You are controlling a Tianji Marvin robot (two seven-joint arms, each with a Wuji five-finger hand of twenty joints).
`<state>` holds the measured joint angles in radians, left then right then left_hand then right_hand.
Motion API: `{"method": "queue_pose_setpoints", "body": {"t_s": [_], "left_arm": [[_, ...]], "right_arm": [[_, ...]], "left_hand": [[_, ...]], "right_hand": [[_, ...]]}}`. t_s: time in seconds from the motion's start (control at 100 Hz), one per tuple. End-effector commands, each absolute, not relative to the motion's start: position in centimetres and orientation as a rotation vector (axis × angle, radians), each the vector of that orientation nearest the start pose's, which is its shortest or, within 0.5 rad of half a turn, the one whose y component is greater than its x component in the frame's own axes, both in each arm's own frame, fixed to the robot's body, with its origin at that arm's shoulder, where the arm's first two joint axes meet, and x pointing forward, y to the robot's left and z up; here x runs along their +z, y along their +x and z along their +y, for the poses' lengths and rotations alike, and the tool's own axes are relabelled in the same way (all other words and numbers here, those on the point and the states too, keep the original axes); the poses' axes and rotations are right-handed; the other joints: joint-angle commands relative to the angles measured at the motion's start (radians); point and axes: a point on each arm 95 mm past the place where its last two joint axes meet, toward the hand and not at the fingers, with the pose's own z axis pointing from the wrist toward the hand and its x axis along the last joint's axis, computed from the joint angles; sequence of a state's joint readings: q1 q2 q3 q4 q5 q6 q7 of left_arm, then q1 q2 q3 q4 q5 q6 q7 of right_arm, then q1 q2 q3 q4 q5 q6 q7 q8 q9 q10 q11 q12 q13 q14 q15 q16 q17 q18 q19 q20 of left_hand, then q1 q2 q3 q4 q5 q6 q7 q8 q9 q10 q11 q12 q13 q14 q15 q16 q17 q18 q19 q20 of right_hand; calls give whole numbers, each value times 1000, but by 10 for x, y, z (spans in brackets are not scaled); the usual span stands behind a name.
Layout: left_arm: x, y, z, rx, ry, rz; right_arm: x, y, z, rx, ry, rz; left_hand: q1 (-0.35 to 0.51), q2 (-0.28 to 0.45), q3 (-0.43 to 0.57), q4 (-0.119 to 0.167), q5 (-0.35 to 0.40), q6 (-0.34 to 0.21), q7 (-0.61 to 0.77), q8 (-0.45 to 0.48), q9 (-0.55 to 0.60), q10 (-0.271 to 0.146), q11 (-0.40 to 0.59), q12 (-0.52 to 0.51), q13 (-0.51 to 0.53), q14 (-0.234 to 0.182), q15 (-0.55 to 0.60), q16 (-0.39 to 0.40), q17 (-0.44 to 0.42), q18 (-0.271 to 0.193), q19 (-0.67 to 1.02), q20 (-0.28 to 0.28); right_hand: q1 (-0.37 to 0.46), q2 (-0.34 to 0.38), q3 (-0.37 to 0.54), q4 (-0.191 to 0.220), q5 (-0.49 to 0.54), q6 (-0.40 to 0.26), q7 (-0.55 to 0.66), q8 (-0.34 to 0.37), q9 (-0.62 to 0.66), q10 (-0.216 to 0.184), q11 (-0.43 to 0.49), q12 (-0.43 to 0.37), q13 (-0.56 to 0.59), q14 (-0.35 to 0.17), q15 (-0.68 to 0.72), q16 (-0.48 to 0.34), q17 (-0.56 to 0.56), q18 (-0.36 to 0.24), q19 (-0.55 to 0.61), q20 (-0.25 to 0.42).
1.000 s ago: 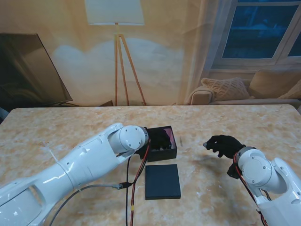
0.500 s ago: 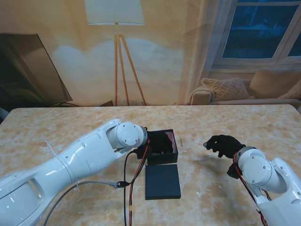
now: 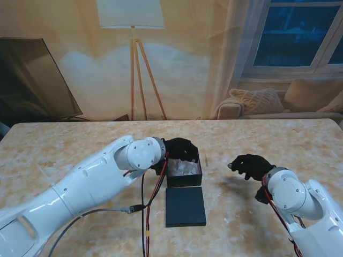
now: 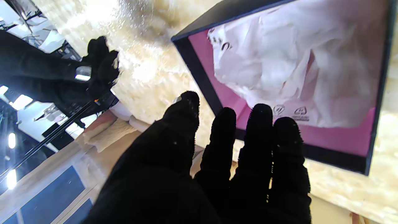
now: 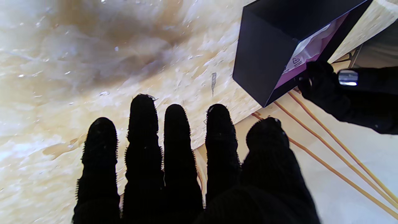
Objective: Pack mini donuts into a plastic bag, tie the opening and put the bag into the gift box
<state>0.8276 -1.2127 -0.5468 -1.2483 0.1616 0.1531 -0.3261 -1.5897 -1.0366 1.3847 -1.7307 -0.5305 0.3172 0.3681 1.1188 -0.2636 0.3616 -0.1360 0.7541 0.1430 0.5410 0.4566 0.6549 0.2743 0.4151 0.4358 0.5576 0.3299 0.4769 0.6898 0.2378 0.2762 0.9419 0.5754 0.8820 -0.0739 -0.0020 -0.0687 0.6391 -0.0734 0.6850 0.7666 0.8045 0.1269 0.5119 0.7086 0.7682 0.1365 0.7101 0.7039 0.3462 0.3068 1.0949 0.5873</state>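
Plastic bag [image 4: 279, 59]: lying crumpled inside the gift box [image 3: 184, 171]
Left hand [image 3: 181, 149]: spread, empty, over the box's far edge
Right hand [image 3: 251, 165]: fingers spread, empty, above the counter [image 3: 257, 139]

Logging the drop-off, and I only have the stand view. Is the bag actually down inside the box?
Observer: Yes. The left wrist view shows the white plastic bag lying on the pink lining inside the gift box.
Operator: Left hand let go?
Observer: The left hand holds nothing; its fingers are straight, beside the box rim.
Operator: Anything in the right?
Observer: No. The right wrist view shows the right hand with fingers spread and empty, over bare table.
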Motion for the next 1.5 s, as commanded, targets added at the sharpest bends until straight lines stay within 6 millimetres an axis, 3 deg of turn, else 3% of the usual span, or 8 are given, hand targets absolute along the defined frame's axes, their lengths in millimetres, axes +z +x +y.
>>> {"method": "queue_pose_setpoints", "body": {"t_s": [0.0, 0.28, 0.36, 0.51, 0.85, 0.97, 1.14, 1.49], "left_arm": [[-275, 494, -165, -1658, -1700, 1939], [-271, 462, -134, -1824, -1603, 1811], [-274, 452, -122, -1855, -1571, 1759], [-284, 434, -100, -1878, -1572, 1642], [-315, 410, -69, -1761, -1562, 1588], [-324, 404, -60, -1713, -1567, 1586], [-337, 399, -49, -1652, -1566, 1596], [-362, 396, -35, -1590, -1543, 1605]], "right_arm": [[-303, 402, -57, -1748, -2575, -1710], [-320, 400, -46, -1771, -2497, -1697], [-323, 398, -42, -1753, -2447, -1725], [-328, 394, -38, -1704, -2341, -1812], [-342, 398, -30, -1685, -2181, -2018], [-351, 406, -27, -1873, -2110, -2029], [-358, 403, -27, -1844, -2102, -2089], [-359, 393, -22, -1782, -2027, -2215]], "left_hand": [[-20, -16, 44, -24, -18, 5, -23, 5, -43, 11, -7, -8, -21, 19, -29, -21, -18, -2, -13, -21], [-108, -12, 141, -25, -33, 25, -132, -17, -4, -62, 21, -2, 40, -28, -15, -22, 23, -26, 14, -20], [-115, -21, 156, -28, -19, 20, -135, -17, 18, -67, 30, -5, 66, -39, -15, -27, 43, -34, 29, -20], [-122, -19, 158, -30, -16, 31, -139, -22, 16, -55, 30, -8, 59, -29, -15, -25, 33, -31, 31, -21], [-192, -16, 188, -15, -27, 64, -192, -24, -18, -35, 17, -10, 17, -14, -24, -18, -5, -21, 5, -29], [-247, -8, 236, 9, -44, 78, -241, -35, -42, -12, 1, -14, -7, -7, -41, -24, -25, -14, -17, -35], [-314, -13, 270, 41, -60, 90, -286, -70, -68, -17, -16, -17, -38, -14, -79, -47, -48, -13, -46, -41], [-456, -122, 346, 21, -160, 72, -381, -132, -206, -78, -107, -98, -194, -72, -246, -217, -138, -50, -166, -115]], "right_hand": [[34, -10, -12, -1, -1, -37, 20, -12, 31, -15, -9, -23, 21, -16, -12, -29, 4, 9, 1, 2], [24, -162, 146, -8, 13, -67, 145, -282, 108, -47, -82, -163, 87, -56, -183, -157, 39, -18, -33, -72], [-12, -182, 209, -12, -57, -76, 16, -338, 111, -41, -157, -240, 84, -58, -279, -228, 43, -38, -60, -107], [-87, -143, 241, 33, -159, -90, -275, -287, 38, -14, -266, -325, 34, -45, -432, -326, 11, -65, -130, -170], [-243, -198, 442, 14, -245, -42, -334, -295, -157, -3, -357, -396, -154, -27, -589, -435, -102, -95, -237, -233], [-246, -263, 569, 8, -187, -40, -294, -278, -108, -18, -319, -398, -113, -44, -575, -454, -78, -107, -218, -255], [-273, -265, 597, 3, -194, -44, -296, -280, -135, -13, -320, -402, -141, -32, -583, -462, -96, -105, -218, -264], [-320, -255, 571, -5, -228, -65, -310, -288, -261, 8, -368, -437, -291, 8, -654, -501, -211, -102, -280, -300]]}}
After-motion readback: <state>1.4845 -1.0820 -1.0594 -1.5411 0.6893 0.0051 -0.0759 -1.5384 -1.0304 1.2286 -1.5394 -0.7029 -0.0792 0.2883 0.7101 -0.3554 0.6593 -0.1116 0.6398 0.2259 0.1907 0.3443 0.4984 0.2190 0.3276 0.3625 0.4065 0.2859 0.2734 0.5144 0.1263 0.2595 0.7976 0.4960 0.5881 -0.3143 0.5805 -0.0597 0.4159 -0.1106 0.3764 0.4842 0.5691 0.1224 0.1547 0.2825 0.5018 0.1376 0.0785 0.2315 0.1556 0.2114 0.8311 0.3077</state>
